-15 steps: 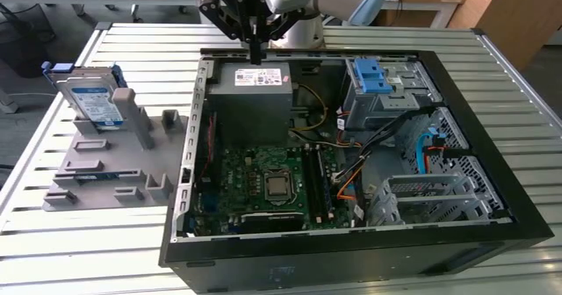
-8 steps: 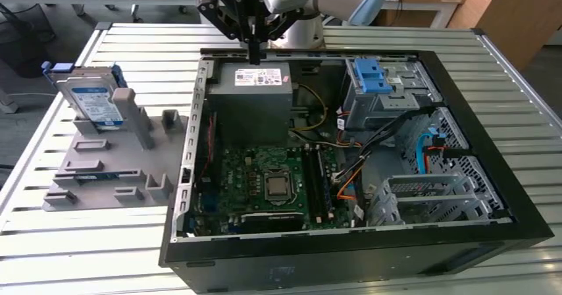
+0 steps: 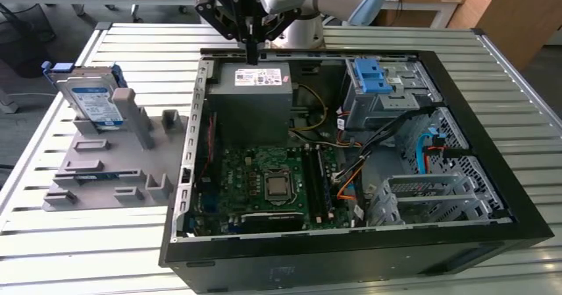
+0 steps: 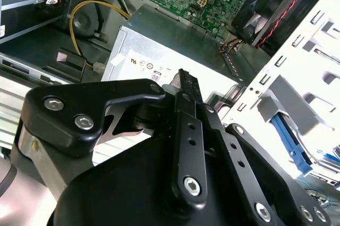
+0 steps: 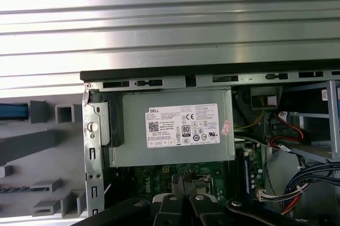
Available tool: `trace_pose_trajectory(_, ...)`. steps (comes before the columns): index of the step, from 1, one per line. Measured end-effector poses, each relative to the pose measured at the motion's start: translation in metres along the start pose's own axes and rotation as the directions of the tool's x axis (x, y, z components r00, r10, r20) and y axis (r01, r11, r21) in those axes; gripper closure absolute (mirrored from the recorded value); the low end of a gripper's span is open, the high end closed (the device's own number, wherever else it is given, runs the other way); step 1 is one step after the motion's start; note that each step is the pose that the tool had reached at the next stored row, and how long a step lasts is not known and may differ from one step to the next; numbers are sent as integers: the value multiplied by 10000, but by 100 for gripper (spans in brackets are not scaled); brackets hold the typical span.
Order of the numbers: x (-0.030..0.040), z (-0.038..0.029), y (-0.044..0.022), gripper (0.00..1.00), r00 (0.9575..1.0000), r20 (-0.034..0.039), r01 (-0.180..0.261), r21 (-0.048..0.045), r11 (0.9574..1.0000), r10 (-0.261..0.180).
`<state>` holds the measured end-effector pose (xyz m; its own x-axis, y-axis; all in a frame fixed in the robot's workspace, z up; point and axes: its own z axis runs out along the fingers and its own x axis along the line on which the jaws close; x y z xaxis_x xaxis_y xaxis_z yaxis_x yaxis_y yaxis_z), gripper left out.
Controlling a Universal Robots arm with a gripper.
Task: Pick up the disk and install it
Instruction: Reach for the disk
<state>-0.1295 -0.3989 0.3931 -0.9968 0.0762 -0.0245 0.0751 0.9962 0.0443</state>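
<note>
The disk [image 3: 91,101] is standing on edge in a grey slotted holder [image 3: 105,170] on the exterior view's left, outside the computer case [image 3: 307,262] and well apart from it. It is showing a flat silver-metal body with a blue-and-white label facing the camera, and blue plastic rails are running along its sides, one of them poking up above its top edge. It is leaning slightly against an upright post of the holder. Nothing is touching it apart from the holder.

The holder is lying on a slatted metal table [image 3: 88,242], just beside the case's side wall. The case is lying open with its inside facing up. Inside it, a grey power-supply box [image 3: 250,104] with a white sticker [image 5: 182,125] is sitting at the far end, a green motherboard [image 3: 263,176] is lying nearer the camera, and a bare blue latch bracket [image 3: 373,78] is sitting on top of a metal drive cage on the exterior view's right. Coloured cables are trailing between the cage and the board.

The gripper [image 3: 253,56] is hanging over the far edge of the power-supply box, its arm reaching in from behind the case. Its black fingers [image 4: 186,96] are pressing together into one narrow tip and are gripping nothing. In both wrist views the closed gripper [image 5: 183,183] is pointing down at the stickered box, with the holder off to one side.
</note>
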Motion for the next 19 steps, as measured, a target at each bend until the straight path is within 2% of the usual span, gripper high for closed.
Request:
trace_pose_trajectory(1, 25, 1, -2, 89, 10000, 0, 0, 0, 10000, 0)
trace_pose_trajectory(7, 51, 2, -4, 89, 10000, 0, 0, 0, 10000, 0)
trace_pose_trajectory(19, 81, 4, -6, 89, 10000, 0, 0, 0, 10000, 0)
